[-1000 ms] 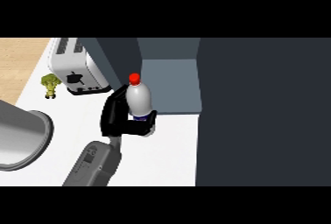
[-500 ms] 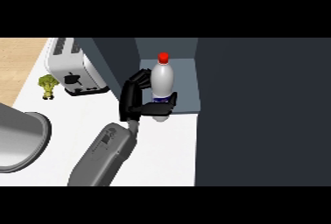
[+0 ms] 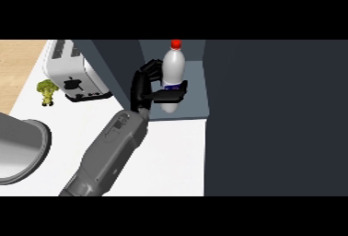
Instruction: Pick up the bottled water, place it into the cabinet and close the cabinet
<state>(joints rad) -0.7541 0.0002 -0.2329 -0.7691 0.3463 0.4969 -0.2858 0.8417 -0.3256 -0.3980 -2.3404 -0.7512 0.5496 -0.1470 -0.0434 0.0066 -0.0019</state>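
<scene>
At the open cabinet [image 3: 194,87] mouth, the robot's left hand [image 3: 146,85] curls around the upright bottled water [image 3: 172,69], which could tip over on release or clip the dark cabinet door [image 3: 272,115] just beside it.

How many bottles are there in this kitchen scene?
1. The water bottle, white with a red cap, is held by the robot hand at the open cabinet, right of the toaster. Others could be hidden behind the dark cabinet door.
</scene>
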